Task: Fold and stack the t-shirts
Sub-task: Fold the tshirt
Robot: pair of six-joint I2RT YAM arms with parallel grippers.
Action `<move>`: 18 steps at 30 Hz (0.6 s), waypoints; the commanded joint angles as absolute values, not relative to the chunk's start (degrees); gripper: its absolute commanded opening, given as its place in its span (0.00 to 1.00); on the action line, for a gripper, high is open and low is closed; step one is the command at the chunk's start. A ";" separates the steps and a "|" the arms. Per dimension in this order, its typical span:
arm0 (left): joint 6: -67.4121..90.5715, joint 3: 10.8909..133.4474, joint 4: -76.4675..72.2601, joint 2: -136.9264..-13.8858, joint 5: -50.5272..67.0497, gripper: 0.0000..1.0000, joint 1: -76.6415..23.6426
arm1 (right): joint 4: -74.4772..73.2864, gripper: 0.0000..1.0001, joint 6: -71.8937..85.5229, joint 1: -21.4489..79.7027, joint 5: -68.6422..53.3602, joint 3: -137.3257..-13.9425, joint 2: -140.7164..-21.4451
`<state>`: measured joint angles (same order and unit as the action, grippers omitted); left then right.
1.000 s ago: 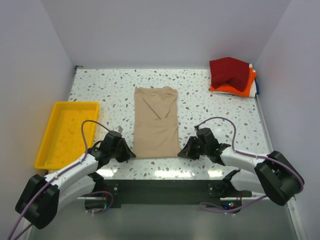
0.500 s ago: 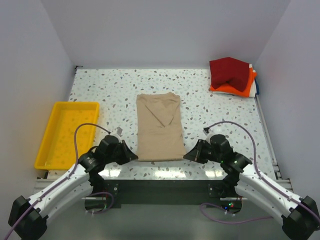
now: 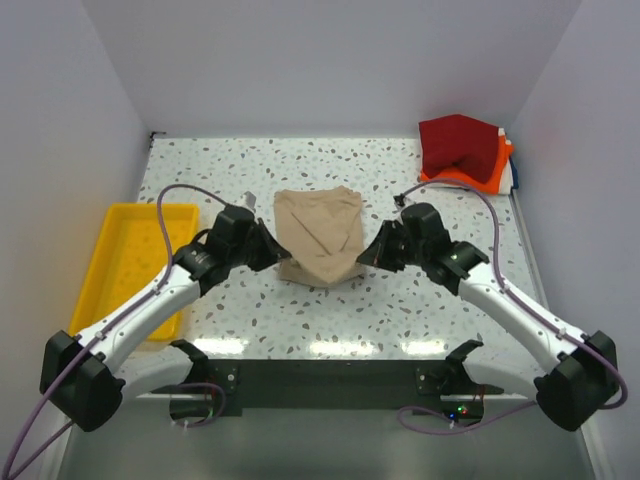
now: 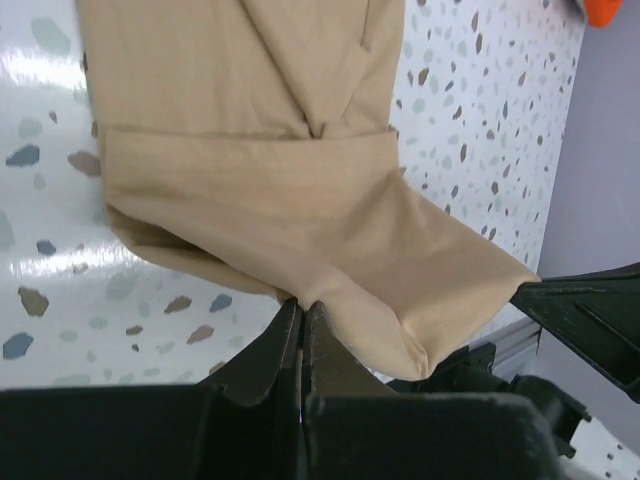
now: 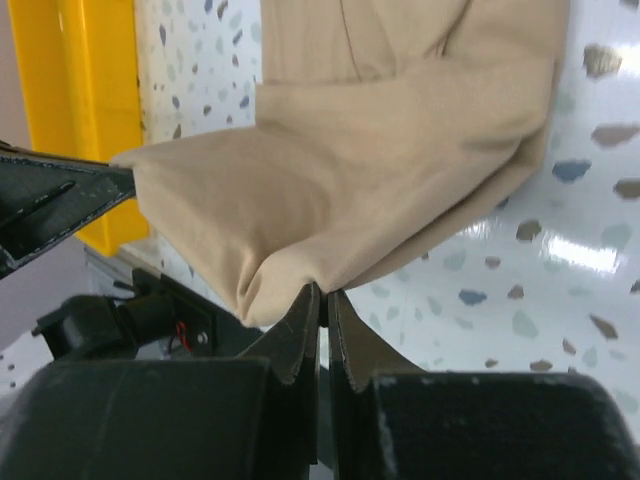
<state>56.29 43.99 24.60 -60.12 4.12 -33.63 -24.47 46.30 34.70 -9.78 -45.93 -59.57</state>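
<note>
One dark red shirt (image 3: 458, 143) atop orange shirt (image 3: 455, 180), yellow tray (image 3: 125, 265) left

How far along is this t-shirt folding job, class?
Done: the tan t-shirt looks folded in at its sides. In hand: left gripper and right gripper each pinch a near corner, raised over the shirt for the crosswise fold. Left: laying it down, then stacking it with the dark red t-shirt and orange t-shirt already folded far right.

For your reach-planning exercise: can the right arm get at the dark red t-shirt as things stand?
Probably not yet: the right gripper is shut on the tan t-shirt at its corner. The way to the dark red t-shirt looks otherwise free.
</note>
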 commanded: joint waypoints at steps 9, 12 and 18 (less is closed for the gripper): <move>51.33 61.14 14.24 -80.14 12.65 0.00 -18.82 | -21.80 0.00 39.64 21.72 -17.66 -72.12 -85.93; 50.36 66.51 11.43 -88.83 15.20 0.00 -16.35 | -20.74 0.00 39.29 19.43 -19.77 -79.50 -94.64; 49.31 80.65 9.40 -107.01 18.81 0.00 -12.05 | -21.00 0.00 38.85 16.35 -21.97 -96.72 -113.62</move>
<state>51.35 72.86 13.39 -101.19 15.25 -14.15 -22.59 40.12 17.54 -18.92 -88.55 -107.90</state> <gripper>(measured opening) 0.027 0.036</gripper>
